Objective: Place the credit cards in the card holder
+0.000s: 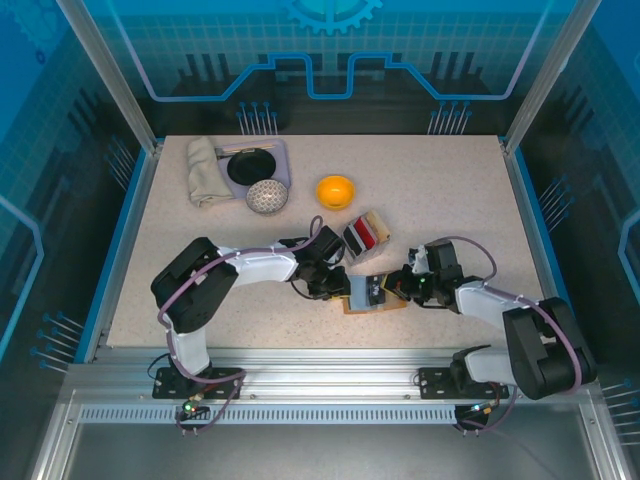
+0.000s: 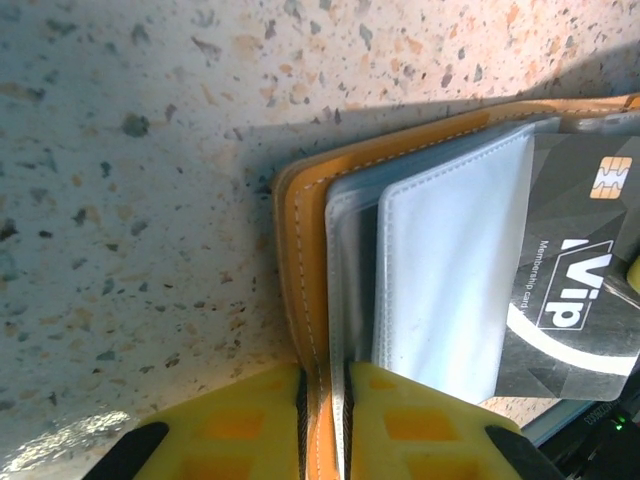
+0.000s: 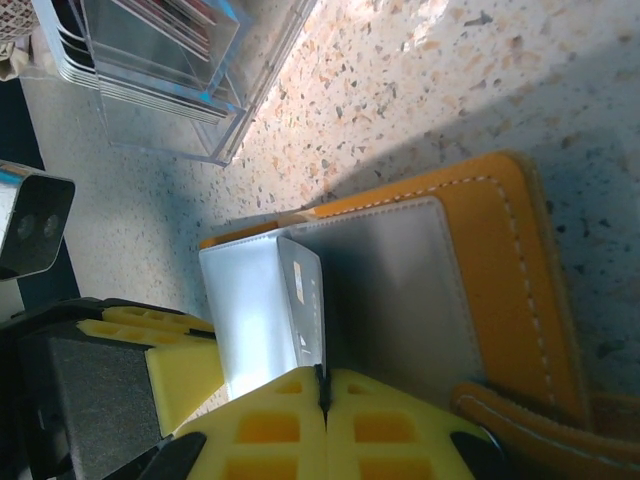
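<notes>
The tan-orange card holder [image 1: 358, 302] lies open on the table between my two grippers. My left gripper [image 2: 325, 375] is part open around its near edge, straddling the leather cover [image 2: 300, 250] and a clear pocket sleeve [image 2: 450, 260] together. A grey-black credit card [image 2: 585, 250] marked "Vip" lies against the pockets. My right gripper [image 3: 323, 385] is shut on that grey card [image 3: 305, 295], holding it on edge at the clear pocket [image 3: 250, 305] of the card holder [image 3: 500, 260]. From above, the left gripper [image 1: 338, 283] and right gripper [image 1: 398, 290] face each other across the holder.
A slotted tray [image 1: 366, 234] with red and black cards stands just behind the holder, its clear wall [image 3: 150, 80] close to my right wrist. Further back are an orange bowl [image 1: 335, 190], a speckled ball [image 1: 267, 196], a dark plate [image 1: 250, 166] and a folded cloth [image 1: 205, 170].
</notes>
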Available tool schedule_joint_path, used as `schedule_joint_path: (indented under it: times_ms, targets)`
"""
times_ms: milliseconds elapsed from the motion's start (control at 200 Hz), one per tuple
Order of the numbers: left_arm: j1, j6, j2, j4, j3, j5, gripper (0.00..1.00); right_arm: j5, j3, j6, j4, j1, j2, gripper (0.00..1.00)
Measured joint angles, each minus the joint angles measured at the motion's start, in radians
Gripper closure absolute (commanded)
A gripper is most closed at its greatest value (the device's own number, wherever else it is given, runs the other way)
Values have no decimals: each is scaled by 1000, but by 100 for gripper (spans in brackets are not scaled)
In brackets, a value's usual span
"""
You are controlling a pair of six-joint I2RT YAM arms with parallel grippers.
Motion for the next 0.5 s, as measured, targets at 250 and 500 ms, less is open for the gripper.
schedule_joint_path:
  times_ms: [250, 500]
  targets:
    - [0, 0, -5, -4, -2, -4, 82, -15, 16, -1, 15, 9, 39, 93]
    - [-5, -4, -13, -1, -10, -19, 84, 7, 74, -53, -87, 19, 33, 93]
